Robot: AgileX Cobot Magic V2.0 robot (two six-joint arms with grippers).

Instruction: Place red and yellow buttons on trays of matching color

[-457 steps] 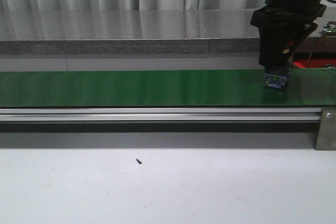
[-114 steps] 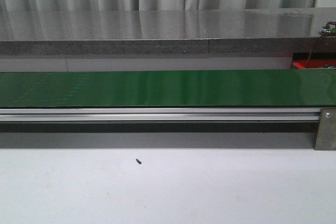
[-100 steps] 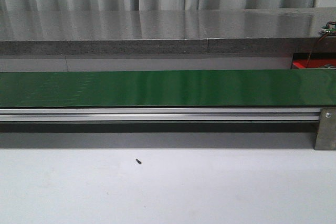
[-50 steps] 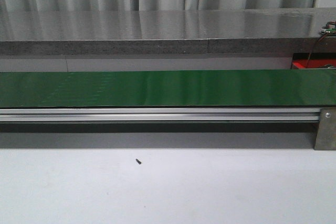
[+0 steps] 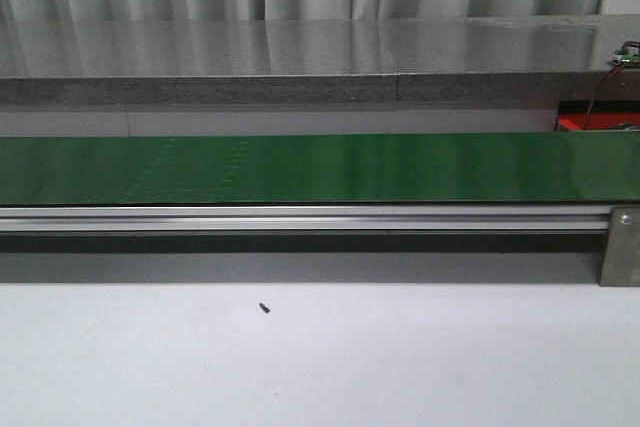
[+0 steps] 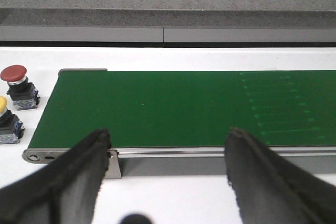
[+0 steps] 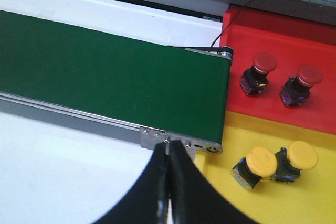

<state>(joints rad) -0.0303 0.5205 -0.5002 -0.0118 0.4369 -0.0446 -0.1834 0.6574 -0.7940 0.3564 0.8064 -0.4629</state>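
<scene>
belt bare, two buttons waiting at the left end

conveyor belt (image 6: 173,108) carries nothing. left gripper (image 6: 168,182) hovers with fingers spread wide, empty; right gripper (image 7: 168,182) is pinched closed on nothing. red button (image 6: 18,85) and yellow button (image 6: 5,121) stand beside the belt's left end. red tray (image 7: 278,30) holds two red, yellow tray (image 7: 236,140) two yellow. risk — a late grasp lets a moving button slide past, or tips it.
</scene>
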